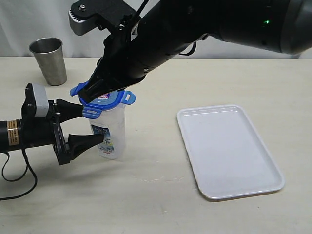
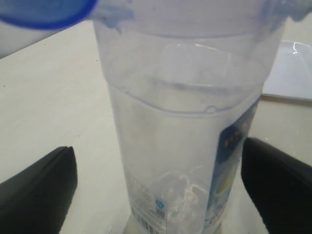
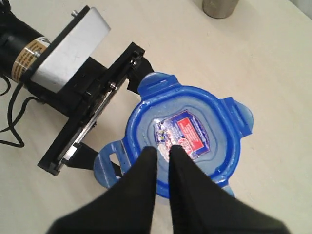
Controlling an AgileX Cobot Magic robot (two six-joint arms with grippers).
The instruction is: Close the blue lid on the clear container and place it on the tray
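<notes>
The clear container stands upright on the table, left of the tray. The blue lid lies on its mouth, sticker up, with its flaps sticking outward. My left gripper is open, with one finger on each side of the container's lower body and a gap showing at one finger. My right gripper reaches down from above over the lid's near edge. Its fingers are slightly parted, with nothing between them and the tips near the sticker.
A grey steel cup stands at the back left. The white tray lies flat to the right, and a corner of it shows behind the container. The left arm's cable loops over the table's left edge.
</notes>
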